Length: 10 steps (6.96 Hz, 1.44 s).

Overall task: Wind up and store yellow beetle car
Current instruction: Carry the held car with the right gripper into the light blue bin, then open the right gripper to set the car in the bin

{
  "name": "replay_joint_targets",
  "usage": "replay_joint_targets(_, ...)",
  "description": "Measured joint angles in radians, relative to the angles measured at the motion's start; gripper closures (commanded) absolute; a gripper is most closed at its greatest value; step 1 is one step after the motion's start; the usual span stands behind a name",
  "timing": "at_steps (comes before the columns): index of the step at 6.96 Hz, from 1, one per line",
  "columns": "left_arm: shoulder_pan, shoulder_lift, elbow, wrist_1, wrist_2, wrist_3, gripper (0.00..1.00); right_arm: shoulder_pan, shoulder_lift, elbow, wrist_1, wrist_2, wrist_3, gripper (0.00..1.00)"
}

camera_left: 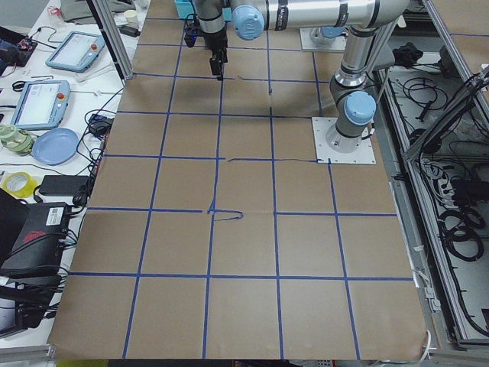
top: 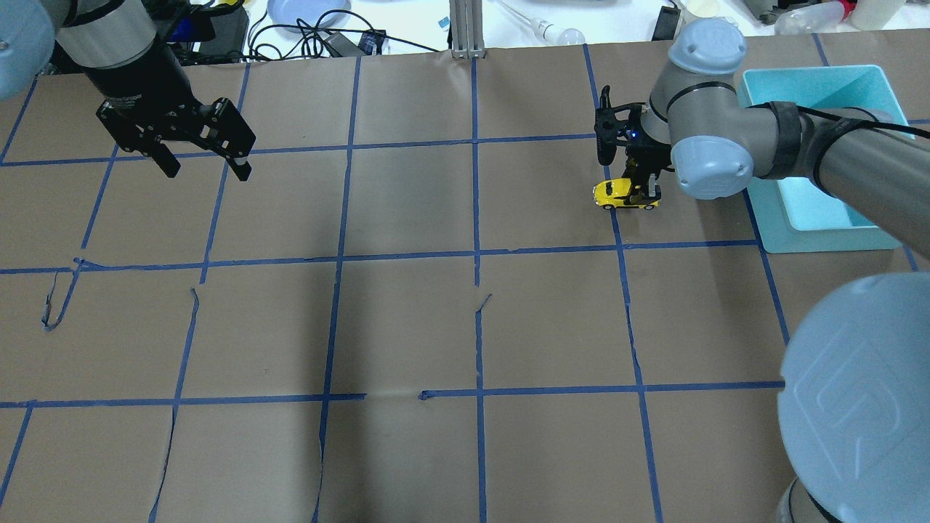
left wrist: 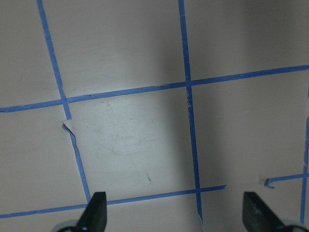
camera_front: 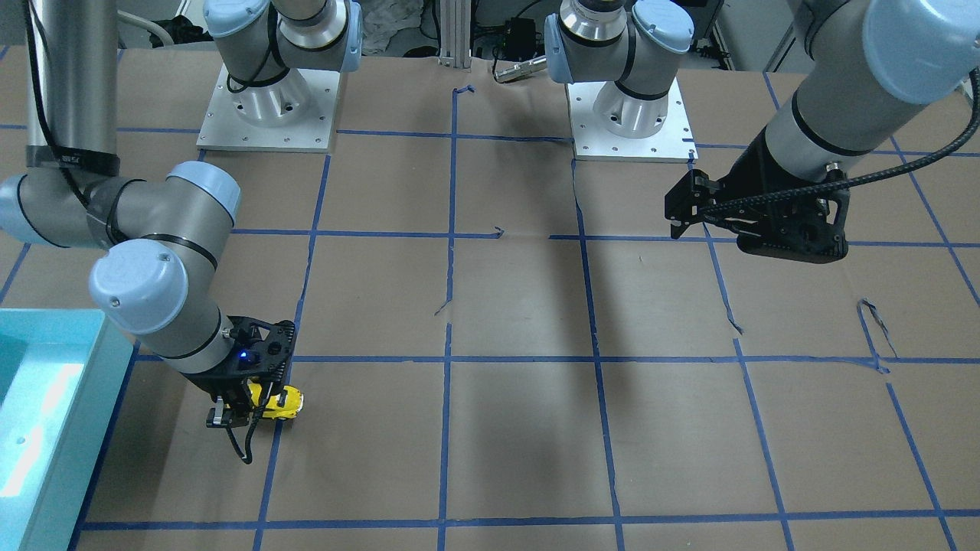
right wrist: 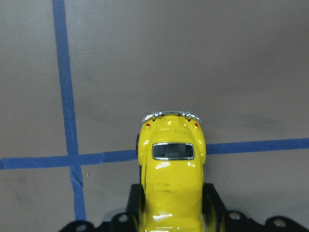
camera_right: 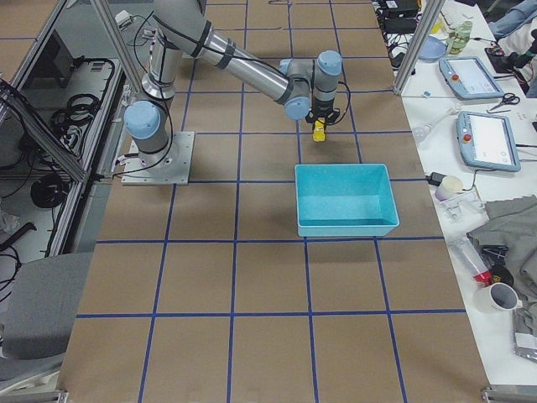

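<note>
Our right gripper (top: 643,190) clamps the flanks of the small glossy yellow beetle car (top: 616,193), low over the brown paper-covered table (top: 407,327). Its long axis points away from the teal plastic bin (top: 828,240) close behind. Our left gripper (top: 207,172) hangs wide open, empty, well apart.

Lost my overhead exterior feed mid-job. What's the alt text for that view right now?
The right gripper grips the yellow beetle car just above the brown paper-covered table, a short way from the turquoise bin. The left gripper hangs open above the paper at the view's upper left.
</note>
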Motion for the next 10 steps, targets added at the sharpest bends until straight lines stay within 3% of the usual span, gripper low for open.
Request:
replay_joint_targets(2, 0.001, 0.001, 0.0, 0.001, 0.002, 0.0, 0.0, -0.096, -0.066, -0.138, 0.23, -0.033, -0.01, 1.0)
replay_joint_targets(4, 0.002, 0.0, 0.0, 0.001, 0.004, 0.0, 0.0, -0.303, -0.056, -0.265, 0.398, -0.06, -0.109, 1.0)
replay_joint_targets(6, 0.002, 0.0, -0.001, 0.001, 0.005, 0.001, 0.0, -0.44, 0.044, -0.285, 0.301, -0.088, -0.285, 1.0)
replay_joint_targets(8, 0.002, 0.0, -0.002, 0.001, 0.005, 0.001, 0.0, -0.473, 0.114, -0.261, 0.209, -0.059, -0.344, 1.0)
replay_joint_targets(10, 0.003, 0.0, -0.002, 0.001, 0.006, 0.002, 0.0, -0.477, 0.114, -0.194, 0.156, -0.035, -0.428, 1.0)
